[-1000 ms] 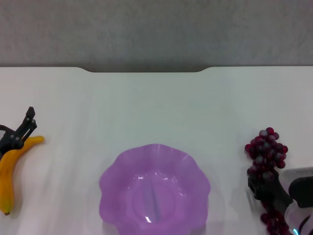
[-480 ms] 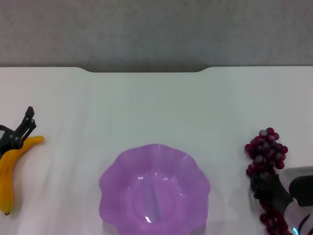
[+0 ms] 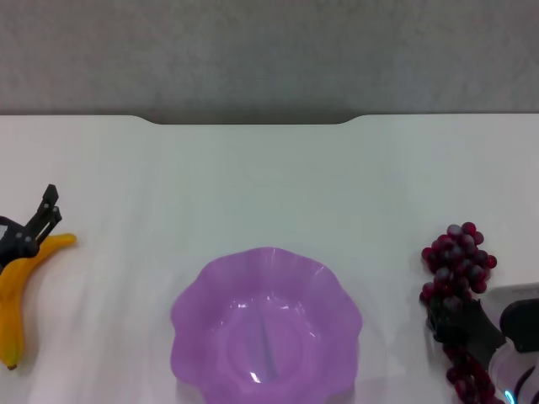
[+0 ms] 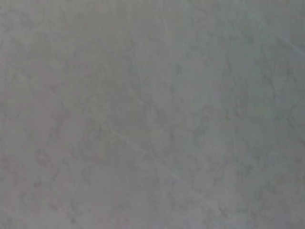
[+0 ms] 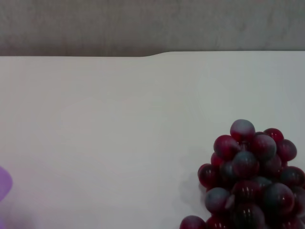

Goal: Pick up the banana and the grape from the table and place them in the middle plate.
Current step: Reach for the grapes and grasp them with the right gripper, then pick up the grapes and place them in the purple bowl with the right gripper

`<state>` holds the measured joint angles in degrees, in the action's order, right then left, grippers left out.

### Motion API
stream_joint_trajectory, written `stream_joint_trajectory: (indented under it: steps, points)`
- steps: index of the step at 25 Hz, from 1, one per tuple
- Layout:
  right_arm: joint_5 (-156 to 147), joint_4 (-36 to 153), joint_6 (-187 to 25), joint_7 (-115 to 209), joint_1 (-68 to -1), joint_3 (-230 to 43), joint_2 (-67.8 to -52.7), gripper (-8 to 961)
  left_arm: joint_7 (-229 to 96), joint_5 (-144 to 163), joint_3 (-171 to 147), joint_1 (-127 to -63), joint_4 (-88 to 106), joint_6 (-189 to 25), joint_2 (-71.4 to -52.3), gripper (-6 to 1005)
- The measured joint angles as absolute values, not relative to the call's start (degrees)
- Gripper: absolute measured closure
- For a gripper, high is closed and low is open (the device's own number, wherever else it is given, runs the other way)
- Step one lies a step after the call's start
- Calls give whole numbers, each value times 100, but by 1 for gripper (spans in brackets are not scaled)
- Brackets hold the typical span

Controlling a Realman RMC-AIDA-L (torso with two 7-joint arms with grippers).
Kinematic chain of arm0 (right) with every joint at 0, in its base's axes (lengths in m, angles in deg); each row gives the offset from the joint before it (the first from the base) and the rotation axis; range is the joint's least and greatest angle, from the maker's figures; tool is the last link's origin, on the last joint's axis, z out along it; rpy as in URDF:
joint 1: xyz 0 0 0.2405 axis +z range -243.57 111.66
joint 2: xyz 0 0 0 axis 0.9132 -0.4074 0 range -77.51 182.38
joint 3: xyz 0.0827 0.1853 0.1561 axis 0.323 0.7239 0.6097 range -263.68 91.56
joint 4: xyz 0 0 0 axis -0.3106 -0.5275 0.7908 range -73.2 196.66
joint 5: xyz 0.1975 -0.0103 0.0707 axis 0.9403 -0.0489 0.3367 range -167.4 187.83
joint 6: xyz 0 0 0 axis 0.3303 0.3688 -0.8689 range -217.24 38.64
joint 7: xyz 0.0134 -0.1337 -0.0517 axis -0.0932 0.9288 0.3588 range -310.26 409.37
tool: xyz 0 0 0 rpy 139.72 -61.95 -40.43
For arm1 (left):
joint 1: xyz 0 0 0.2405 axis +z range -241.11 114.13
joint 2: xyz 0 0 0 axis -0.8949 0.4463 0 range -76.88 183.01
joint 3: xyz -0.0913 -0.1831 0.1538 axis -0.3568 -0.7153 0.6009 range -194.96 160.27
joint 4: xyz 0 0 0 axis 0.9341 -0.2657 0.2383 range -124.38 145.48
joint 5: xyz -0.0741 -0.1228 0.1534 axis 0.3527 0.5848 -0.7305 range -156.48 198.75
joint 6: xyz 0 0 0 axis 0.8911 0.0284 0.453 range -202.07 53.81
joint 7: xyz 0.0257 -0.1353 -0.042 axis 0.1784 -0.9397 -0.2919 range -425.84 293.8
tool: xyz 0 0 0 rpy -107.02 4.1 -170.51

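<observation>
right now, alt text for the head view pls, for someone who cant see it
A purple scalloped plate sits empty on a white table. The left gripper is at a banana by the left edge; the right gripper is over a bunch of dark red grapes on the right.

The right gripper (image 3: 455,318) covers the grape's (image 3: 456,261) middle at the table's right edge; its near end is cut off. The left wrist view shows only grey blur.

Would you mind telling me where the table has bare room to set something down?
The table is bare between its notched far edge and the purple plate. It is crowded at the left gripper over the banana and the right gripper on the grapes.
</observation>
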<state>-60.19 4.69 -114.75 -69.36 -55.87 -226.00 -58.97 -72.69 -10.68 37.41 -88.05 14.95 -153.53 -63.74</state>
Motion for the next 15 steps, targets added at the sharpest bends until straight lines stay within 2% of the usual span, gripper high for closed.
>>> stream_joint_trajectory:
  steps: [8,15]
  points:
    - [-6021,453,-11469,-6936,-5577,-22600,-5892,593,-7270,-1079,3741,-8805,1495,-15345,-6372,95]
    - [-6033,293,-11518,-6936,-5609,-22595,-5826,603,-7270,-1084,3741,-8799,1494,-15332,-6368,95]
